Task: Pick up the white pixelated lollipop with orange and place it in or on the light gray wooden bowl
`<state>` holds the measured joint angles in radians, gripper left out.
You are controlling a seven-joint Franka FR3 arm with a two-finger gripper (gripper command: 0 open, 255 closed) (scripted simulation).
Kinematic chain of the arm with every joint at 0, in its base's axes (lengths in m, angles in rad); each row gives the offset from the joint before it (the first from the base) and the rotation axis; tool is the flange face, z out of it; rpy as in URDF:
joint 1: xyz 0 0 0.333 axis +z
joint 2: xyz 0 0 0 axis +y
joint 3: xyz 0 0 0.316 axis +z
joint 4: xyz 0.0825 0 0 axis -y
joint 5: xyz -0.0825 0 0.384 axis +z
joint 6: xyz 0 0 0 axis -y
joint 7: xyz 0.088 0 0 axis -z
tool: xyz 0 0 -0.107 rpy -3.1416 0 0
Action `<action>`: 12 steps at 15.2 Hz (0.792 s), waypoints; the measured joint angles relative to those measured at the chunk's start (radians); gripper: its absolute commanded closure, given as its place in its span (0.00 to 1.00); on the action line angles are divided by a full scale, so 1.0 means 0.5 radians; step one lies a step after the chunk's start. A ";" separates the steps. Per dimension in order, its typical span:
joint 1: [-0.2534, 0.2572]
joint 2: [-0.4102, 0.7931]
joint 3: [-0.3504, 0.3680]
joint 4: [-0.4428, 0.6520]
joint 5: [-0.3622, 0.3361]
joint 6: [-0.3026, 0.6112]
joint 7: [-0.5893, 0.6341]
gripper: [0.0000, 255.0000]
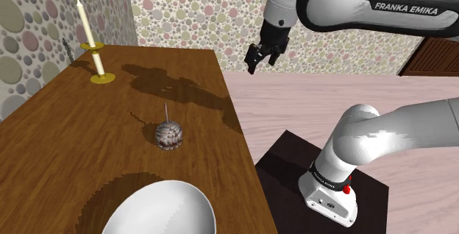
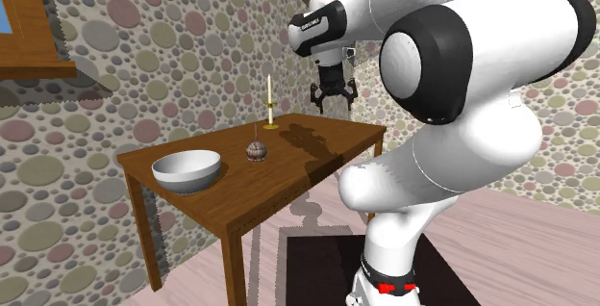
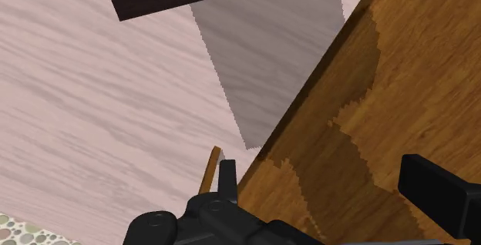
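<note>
Lollipop is standing head-down near the counter's middle, stick upright, with the bowl sitting at the shoulder view's near edge. The end effector is hovering open and empty over the stand-side edge. Likely light and stiff, so pinching the stick low looks safest.

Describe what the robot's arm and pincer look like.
The arm has rounded white shells with dark joints, and one dark section carries white FRANKA EMIKA lettering. Small red marks show low down on it. The pincer is all black and two-fingered.
</note>
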<state>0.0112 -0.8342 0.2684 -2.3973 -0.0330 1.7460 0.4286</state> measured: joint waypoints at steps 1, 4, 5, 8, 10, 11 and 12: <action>0.000 0.015 0.066 0.009 0.010 0.009 0.072 0.00; -0.008 0.074 0.275 0.021 0.035 0.061 0.301 0.00; -0.020 0.104 0.338 0.044 0.035 0.069 0.370 0.00; -0.062 0.214 0.561 0.130 0.034 0.087 0.605 0.00; -0.106 0.314 0.739 0.193 0.024 0.113 0.785 0.00; -0.133 0.359 0.818 0.227 0.011 0.117 0.866 0.00; -0.161 0.403 0.898 0.258 -0.004 0.123 0.948 0.00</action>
<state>-0.0694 -0.6328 0.7173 -2.2685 -0.0350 1.8073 0.9026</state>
